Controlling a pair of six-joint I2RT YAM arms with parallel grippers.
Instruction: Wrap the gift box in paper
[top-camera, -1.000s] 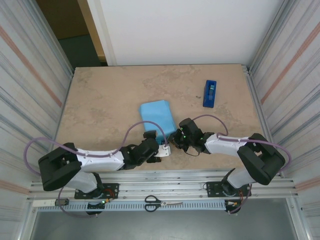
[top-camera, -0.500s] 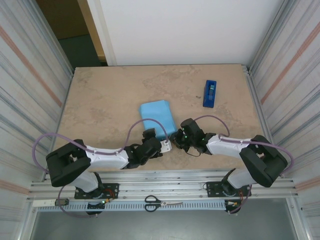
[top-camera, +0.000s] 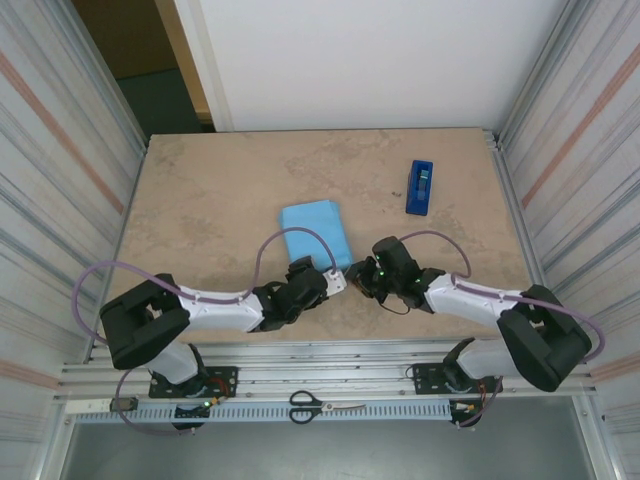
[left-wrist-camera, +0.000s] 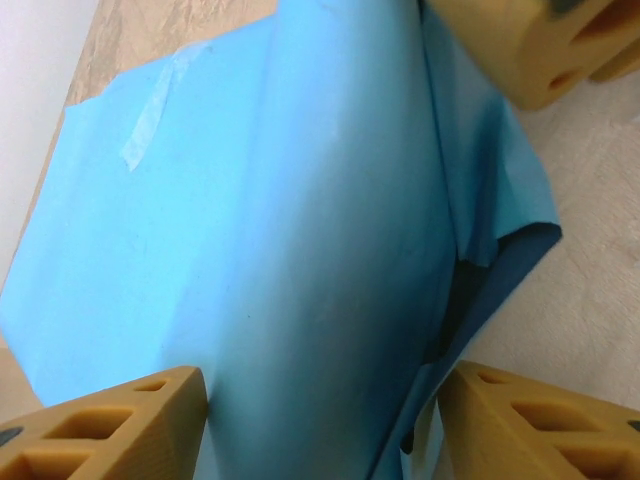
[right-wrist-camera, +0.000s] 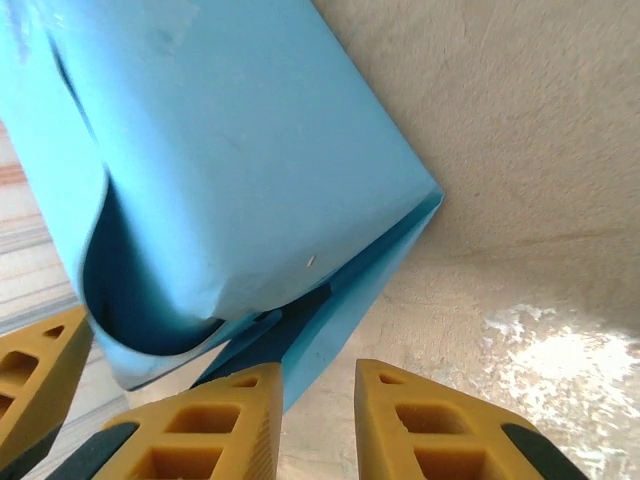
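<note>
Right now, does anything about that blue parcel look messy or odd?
Yes: the paper is unfinished at its near end, where loose flaps gape and show the navy inside. A tape strip on top sits crooked.

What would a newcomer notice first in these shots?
The light blue paper parcel sits mid-table, with the left gripper and right gripper nose to nose at its near end. Up close, that end is unsealed, a loose flap showing the navy underside. A blue tape dispenser stands far right.
</note>
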